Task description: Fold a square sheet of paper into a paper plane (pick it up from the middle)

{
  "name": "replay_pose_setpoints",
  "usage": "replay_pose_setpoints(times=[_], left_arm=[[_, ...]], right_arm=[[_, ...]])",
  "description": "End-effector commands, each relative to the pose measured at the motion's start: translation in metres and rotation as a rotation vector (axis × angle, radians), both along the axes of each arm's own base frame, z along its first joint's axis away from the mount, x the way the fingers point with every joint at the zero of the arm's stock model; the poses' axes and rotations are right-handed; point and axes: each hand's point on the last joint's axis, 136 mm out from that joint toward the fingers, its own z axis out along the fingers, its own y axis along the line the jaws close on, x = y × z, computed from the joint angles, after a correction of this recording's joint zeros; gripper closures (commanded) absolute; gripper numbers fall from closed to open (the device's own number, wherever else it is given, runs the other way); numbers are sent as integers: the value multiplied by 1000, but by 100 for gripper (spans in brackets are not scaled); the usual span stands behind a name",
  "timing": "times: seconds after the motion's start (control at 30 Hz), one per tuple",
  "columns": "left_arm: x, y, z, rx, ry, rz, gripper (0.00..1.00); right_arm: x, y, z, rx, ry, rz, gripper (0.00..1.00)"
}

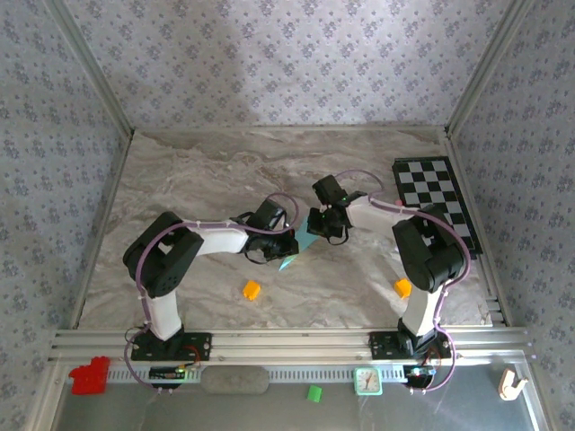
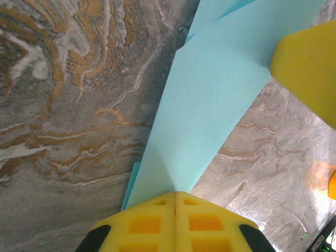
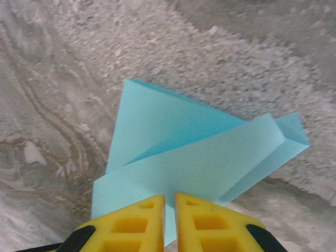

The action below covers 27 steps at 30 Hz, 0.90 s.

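The two arms reach toward each other near the middle of the marbled surface [image 1: 198,180], and the paper [image 3: 199,168] is between them.

The left hand [image 2: 175,197] has its yellow fingers pressed together with no gap. A narrow end of the paper goes in between them, so this hand is holding the paper. The right hand [image 3: 169,198] has its fingers almost together, with only a thin slit. The paper lies beneath the fingers and shows through this slit, so this hand does not grip the paper. In the left wrist view, one yellow finger of the right hand stands at the far edge of the paper.

The paper is teal-blue, plain and folded. In the right wrist view a long band lies across a triangular layer, and a small flap shows at the band's right end. From above, only a small piece is visible between the hands, with one point toward the near edge. I cannot tell whether the paper touches the surface.

One orange cube [image 1: 252,289] lies on the near side of the left hand, apart from the paper. The other cube [image 1: 402,287] is just beside the right arm. The checkered board [image 1: 436,202] lies at the far right, well apart from the paper.
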Motion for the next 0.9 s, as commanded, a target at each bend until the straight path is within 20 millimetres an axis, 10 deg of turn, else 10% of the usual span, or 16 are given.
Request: replay_pose_setpoints(times=[0.0,0.5,0.87], left_arm=[[-18,14,-26,85,91,1,100],[-22,18,-29,90,108,11,100],[-26,20,-33,99,128,9,100]], right_arm=[[-4,-15,-17,-56,33,-22,87],[-13,-38,-47,31,99,-78,87],[35,-83,-41,85,2,-129,86]])
